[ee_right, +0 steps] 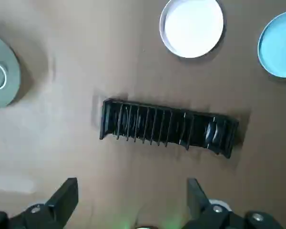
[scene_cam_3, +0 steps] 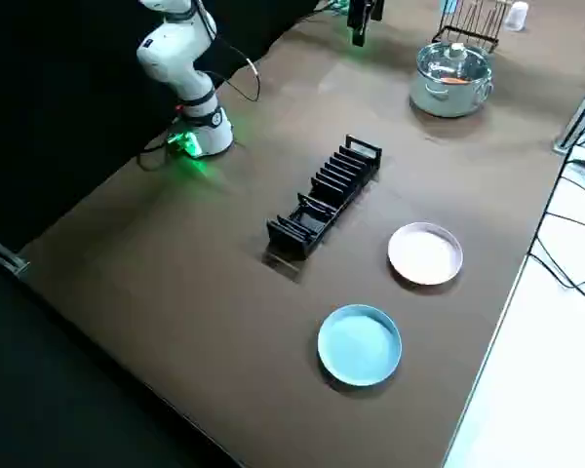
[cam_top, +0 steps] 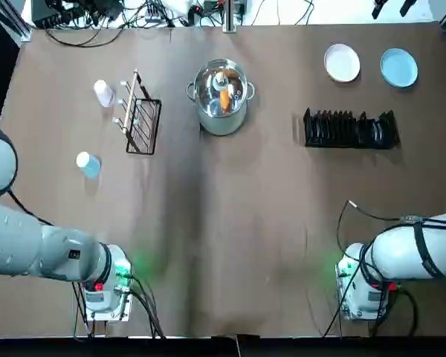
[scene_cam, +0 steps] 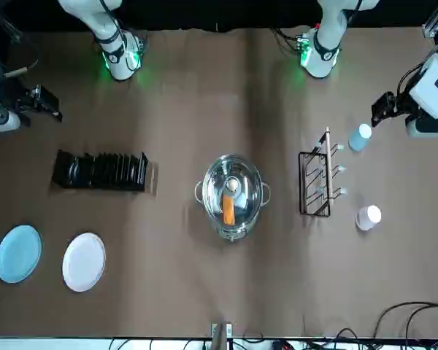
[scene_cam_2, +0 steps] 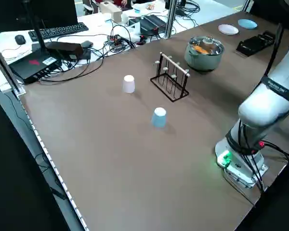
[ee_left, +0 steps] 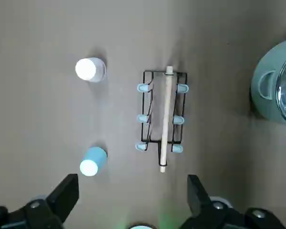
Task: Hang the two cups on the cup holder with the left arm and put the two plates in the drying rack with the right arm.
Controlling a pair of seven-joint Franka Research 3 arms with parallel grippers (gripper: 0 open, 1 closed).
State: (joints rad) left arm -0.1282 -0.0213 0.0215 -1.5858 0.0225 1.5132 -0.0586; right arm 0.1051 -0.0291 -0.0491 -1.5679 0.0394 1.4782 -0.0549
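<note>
Left gripper (ee_left: 128,191): raised high over the table's left side, fingers spread wide, grasping nothing.
Right gripper (ee_right: 128,191): high over the right side, fingers spread, empty.
Cups: lilac cup (cam_top: 103,93) and blue cup (cam_top: 88,164) on the table — both left of the holder (cam_top: 140,116), apart from it.
Plates: white plate (cam_top: 342,62) and blue plate (cam_top: 398,68) flat on the table, side by side, beyond the rack (cam_top: 349,129).
Centre: steel pot (cam_top: 221,97) — between holder and rack.
</note>
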